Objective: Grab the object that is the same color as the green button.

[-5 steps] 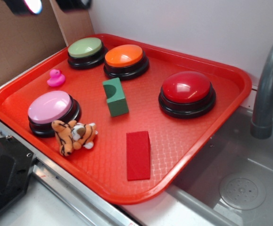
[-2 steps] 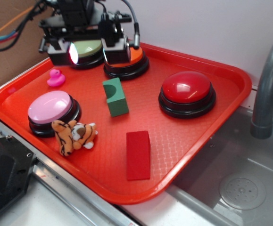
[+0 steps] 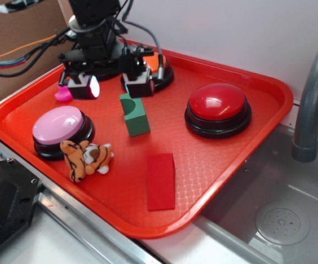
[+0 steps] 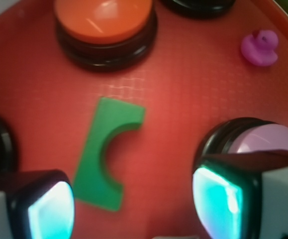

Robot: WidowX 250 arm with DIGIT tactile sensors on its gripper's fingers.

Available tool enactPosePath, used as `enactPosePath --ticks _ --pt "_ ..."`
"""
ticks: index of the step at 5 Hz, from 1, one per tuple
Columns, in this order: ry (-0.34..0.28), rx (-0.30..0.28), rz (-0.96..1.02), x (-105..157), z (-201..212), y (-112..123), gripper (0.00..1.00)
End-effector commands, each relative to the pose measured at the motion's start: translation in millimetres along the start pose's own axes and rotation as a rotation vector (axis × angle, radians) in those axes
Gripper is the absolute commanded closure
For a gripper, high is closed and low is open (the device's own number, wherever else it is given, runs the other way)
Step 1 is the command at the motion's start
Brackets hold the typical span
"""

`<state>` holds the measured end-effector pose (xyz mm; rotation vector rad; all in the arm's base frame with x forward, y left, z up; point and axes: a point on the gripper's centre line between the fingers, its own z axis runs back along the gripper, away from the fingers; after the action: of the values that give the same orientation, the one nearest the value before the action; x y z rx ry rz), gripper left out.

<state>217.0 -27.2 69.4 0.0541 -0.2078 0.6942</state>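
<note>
hand (image 3: 111,86) spread, above tray | green block (image 3: 134,114) untouched, just beside

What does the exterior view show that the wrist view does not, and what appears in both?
Only the exterior view shows the red button's top, the flat red block, the toy tiger, the sink faucet and the robot arm above the tray. Only the wrist view shows the green block's curved notch from straight above, lying between the two glowing fingers. Both show the green block, the orange button, the pink button and the pink duck.
</note>
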Motion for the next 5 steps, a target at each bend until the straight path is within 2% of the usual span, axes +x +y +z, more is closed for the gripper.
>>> enactPosePath --ticks 1,2,3,4,5 --pt "-0.008 -0.114 -0.01 15 -29 -8 0.0" --pt "-0.002 -0.173 -0.038 16 -38 -14 0.0" --pt "0.042 -0.202 -0.033 9 -42 -7 0.0" --pt "0.055 -0.2 -0.035 12 -41 -10 0.27" --pt "0.072 -0.201 -0.046 13 -41 -10 1.0"
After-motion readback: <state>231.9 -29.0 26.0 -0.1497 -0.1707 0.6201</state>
